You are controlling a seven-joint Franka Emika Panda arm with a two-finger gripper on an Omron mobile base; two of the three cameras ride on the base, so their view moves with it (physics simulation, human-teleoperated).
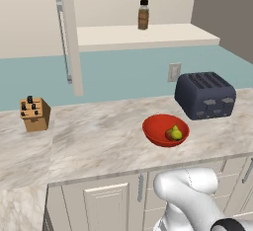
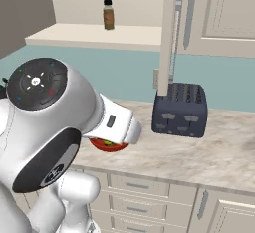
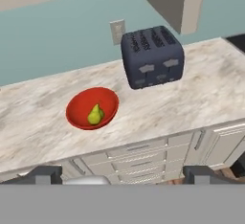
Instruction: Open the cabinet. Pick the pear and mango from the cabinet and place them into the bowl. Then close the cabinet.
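Observation:
The cabinet (image 1: 72, 37) stands open, its doors swung out edge-on, and its pale shelf (image 1: 148, 36) holds a brown bottle (image 1: 143, 15). On the counter, left of the toaster, sits the red bowl (image 1: 159, 127). The yellow-green pear (image 1: 177, 134) lies in it, with the duller orange-green mango (image 1: 169, 134) tucked against its left side. In the hand view the bowl (image 3: 79, 108) and pear (image 3: 95, 115) appear below and ahead of my gripper (image 3: 123, 175). The gripper is open, with wide-apart fingertips (image 3: 45, 174) and nothing between them. It hangs back from the counter's front edge.
A dark toaster (image 1: 205, 95) stands right of the bowl, under the open right door (image 2: 169, 33). A knife block (image 1: 34, 114) sits at the counter's far left. A wall outlet (image 1: 174, 71) is behind the toaster. Base cabinets and drawers (image 3: 139, 156) run below the counter.

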